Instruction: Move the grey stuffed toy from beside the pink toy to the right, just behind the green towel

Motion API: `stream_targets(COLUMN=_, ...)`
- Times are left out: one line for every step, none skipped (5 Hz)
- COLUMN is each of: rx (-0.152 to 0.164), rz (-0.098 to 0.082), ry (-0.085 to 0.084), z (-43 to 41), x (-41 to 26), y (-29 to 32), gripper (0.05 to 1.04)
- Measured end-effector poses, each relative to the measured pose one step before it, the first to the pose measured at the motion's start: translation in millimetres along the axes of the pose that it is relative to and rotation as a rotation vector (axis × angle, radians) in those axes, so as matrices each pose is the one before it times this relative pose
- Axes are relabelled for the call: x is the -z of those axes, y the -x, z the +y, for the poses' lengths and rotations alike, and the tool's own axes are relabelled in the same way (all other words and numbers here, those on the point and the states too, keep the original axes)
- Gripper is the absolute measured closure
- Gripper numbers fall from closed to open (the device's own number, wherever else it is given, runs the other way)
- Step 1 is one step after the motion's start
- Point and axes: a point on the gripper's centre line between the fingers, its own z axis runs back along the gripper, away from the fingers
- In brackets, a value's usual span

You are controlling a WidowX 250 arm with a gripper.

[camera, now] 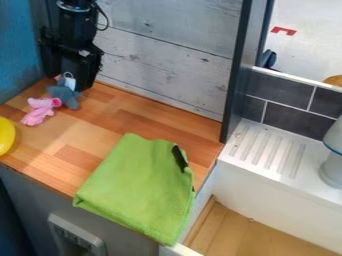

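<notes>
Two small toys lie on the worktop (87, 127) beyond the green cloth (137, 187): a blue-grey plush toy (65, 95) and a pink plush toy (41, 110). My claw (80, 83) is right at the blue-grey one; I cannot tell whether it is wide or narrow. I judge this a grasp or release, calling for a contact check before lifting.

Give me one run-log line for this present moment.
pincer: upper left, by blue-grey plush | pink plush: beside blue-grey plush | green cloth: folded, on wooden counter
</notes>
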Motion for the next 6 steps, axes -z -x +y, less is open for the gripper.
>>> stream_targets(rx=0.0094, rz=0.0437, ry=0.0113, z=-3.63, x=15.44, y=0.3, gripper=0.082)
stream_targets(rx=0.0036, rz=-0.0259, ry=-0.0026, z=16.52, x=-3.2, y=-10.1, gripper=0.083)
stream_targets(rx=-0.0697, rz=-0.0088, ry=0.0026, z=32.57, x=6.27, y=-4.84, gripper=0.083)
stream_targets(rx=-0.032, rz=0.0055, ry=0.0072, z=14.66, x=14.8, y=-11.9, gripper=0.082)
stream_targets(rx=-0.0445, rz=0.0104, ry=0.0716, z=3.53, x=25.23, y=-13.72, gripper=0.083)
stream_targets(rx=-0.0292, rz=-0.0063, ry=0.0455, z=6.32, x=4.71, y=-9.31, gripper=0.082)
